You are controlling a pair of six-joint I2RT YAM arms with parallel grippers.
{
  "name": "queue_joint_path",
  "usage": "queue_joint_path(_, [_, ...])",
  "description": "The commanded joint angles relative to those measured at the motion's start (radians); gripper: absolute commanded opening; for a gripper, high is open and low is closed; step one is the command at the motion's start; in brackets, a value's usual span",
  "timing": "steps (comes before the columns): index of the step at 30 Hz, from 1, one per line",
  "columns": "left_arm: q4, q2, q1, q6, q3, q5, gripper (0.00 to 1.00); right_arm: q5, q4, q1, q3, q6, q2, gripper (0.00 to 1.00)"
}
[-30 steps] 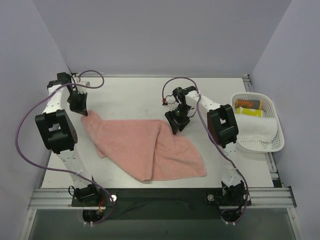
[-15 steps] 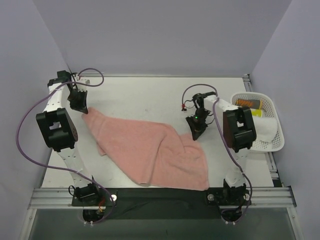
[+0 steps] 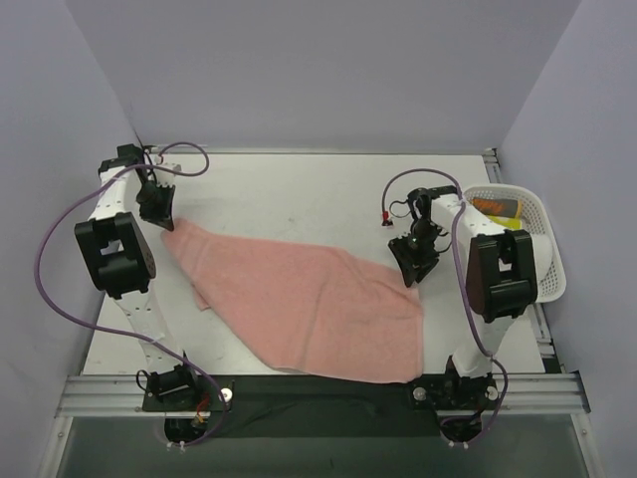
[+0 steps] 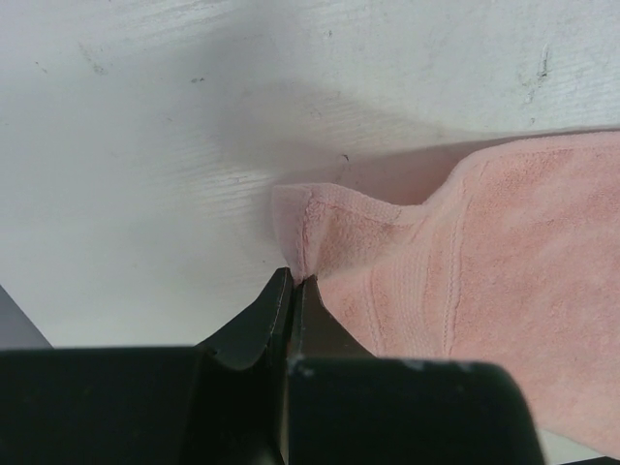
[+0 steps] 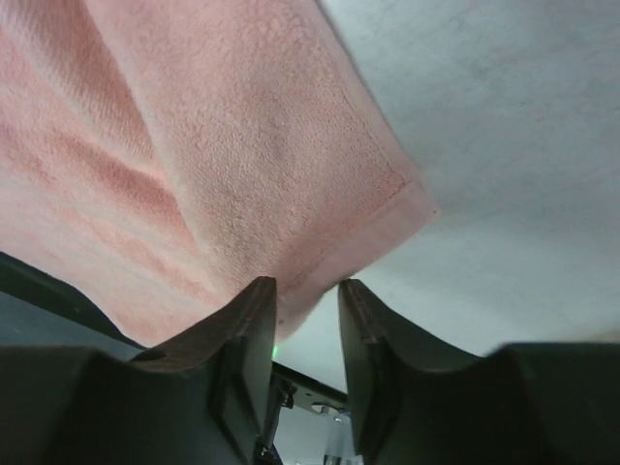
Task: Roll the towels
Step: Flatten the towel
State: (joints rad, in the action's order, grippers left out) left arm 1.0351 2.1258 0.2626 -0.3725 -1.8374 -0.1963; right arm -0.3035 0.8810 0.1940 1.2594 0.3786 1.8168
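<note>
Salmon-pink towel (image 3: 309, 304) was spread open on the tabletop (image 3: 299, 189), not yet rolled, its soft terry banded near the hem. One corner was pinched in the closed left tool (image 4: 294, 279). The right tool (image 5: 305, 291) was narrowly parted at another corner. A white towel (image 3: 518, 257) lay apparently rolled in the mesh basket (image 3: 542, 214).

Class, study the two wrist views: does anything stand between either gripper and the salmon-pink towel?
Nothing visible does. The left gripper is pinched shut on one corner of the salmon-pink towel, and the right gripper, standing open, sits right at the opposite corner.
</note>
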Motion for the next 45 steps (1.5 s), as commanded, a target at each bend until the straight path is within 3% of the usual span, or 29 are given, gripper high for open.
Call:
queue_joint_path(1, [-0.009, -0.009, -0.003, -0.026, -0.020, -0.018, 0.00, 0.007, 0.042, -0.027, 0.099, -0.045, 0.042, 0.36])
queue_joint_path(11, [-0.007, 0.002, 0.000, -0.022, -0.008, -0.020, 0.00, 0.063, 0.000, -0.067, 0.166, -0.142, 0.179, 0.37])
queue_joint_path(14, [-0.007, 0.013, -0.002, -0.020, -0.017, -0.025, 0.00, 0.082, -0.023, -0.068, 0.202, -0.182, 0.217, 0.45])
queue_joint_path(22, [-0.007, 0.028, -0.002, -0.028, -0.033, -0.040, 0.00, 0.138, -0.071, -0.074, 0.244, -0.227, 0.272, 0.48])
queue_joint_path(26, [-0.003, 0.043, -0.003, -0.028, -0.051, -0.063, 0.00, 0.124, -0.073, -0.076, 0.244, -0.225, 0.302, 0.36])
queue_joint_path(31, [0.005, 0.062, -0.010, -0.032, -0.069, -0.078, 0.07, 0.115, -0.073, -0.079, 0.250, -0.214, 0.308, 0.00])
queue_joint_path(37, [0.013, 0.092, -0.010, -0.023, -0.120, -0.081, 0.37, 0.104, -0.076, -0.084, 0.239, -0.207, 0.266, 0.00])
queue_joint_path(45, [0.011, 0.167, -0.023, 0.010, -0.169, -0.072, 0.43, 0.109, -0.073, -0.090, 0.227, -0.205, 0.234, 0.00])
